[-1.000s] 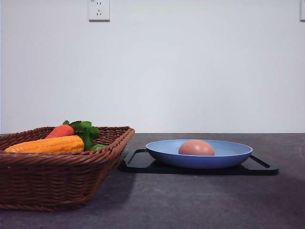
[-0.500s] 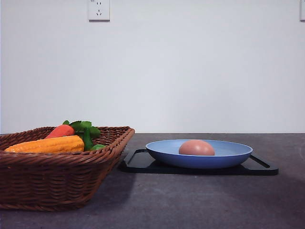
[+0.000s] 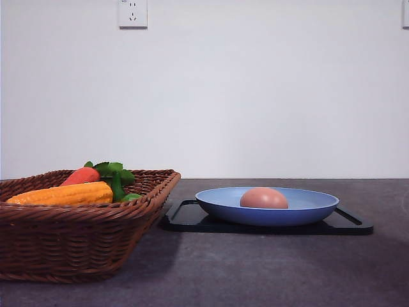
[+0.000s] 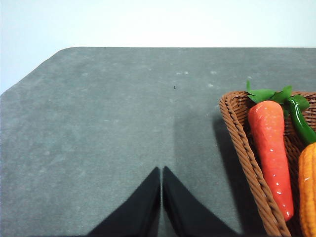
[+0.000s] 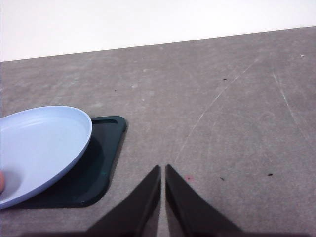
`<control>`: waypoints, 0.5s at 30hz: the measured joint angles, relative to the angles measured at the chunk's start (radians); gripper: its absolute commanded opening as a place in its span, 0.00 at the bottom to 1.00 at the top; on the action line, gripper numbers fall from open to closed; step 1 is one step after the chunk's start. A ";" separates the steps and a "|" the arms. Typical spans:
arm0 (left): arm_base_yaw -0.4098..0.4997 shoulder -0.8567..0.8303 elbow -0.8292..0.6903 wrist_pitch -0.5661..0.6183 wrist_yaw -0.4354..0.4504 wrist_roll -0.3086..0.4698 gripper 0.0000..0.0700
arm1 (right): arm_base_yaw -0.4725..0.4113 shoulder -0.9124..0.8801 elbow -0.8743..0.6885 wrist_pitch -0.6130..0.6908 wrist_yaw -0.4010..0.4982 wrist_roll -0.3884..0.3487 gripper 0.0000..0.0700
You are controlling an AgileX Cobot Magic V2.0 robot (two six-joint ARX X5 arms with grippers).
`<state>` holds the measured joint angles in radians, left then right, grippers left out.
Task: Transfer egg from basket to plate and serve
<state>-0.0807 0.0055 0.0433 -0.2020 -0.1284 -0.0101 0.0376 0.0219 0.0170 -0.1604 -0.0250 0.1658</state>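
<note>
The reddish-brown egg [image 3: 263, 198] lies in the light-blue plate [image 3: 307, 214], which rests on a black tray [image 3: 348, 225] right of centre. A sliver of the egg [image 5: 1, 183] shows at the frame edge in the right wrist view, inside the plate [image 5: 42, 143]. The brown wicker basket [image 3: 77, 240] stands at the left and holds a carrot and a corn cob. My left gripper [image 4: 161, 185] is shut, over bare table beside the basket [image 4: 247, 168]. My right gripper [image 5: 163, 182] is shut, over bare table beside the tray [image 5: 98, 168].
In the basket lie an orange-red carrot [image 3: 81, 176] with green leaves and a yellow-orange corn cob [image 3: 64, 194]; the carrot [image 4: 270, 148] and corn [image 4: 308, 187] also appear in the left wrist view. Dark grey tabletop [image 3: 268, 268] stretches in front of the tray. A white wall stands behind.
</note>
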 measured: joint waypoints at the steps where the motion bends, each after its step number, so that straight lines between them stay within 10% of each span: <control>1: 0.000 0.000 0.000 0.000 0.000 0.000 0.00 | 0.000 0.000 0.000 0.000 0.000 0.000 0.00; 15: 0.000 0.000 0.000 0.000 0.000 0.000 0.00 | 0.000 0.000 0.000 0.000 0.000 0.000 0.00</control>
<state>-0.0807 0.0055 0.0433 -0.2020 -0.1284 -0.0101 0.0376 0.0219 0.0170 -0.1604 -0.0250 0.1658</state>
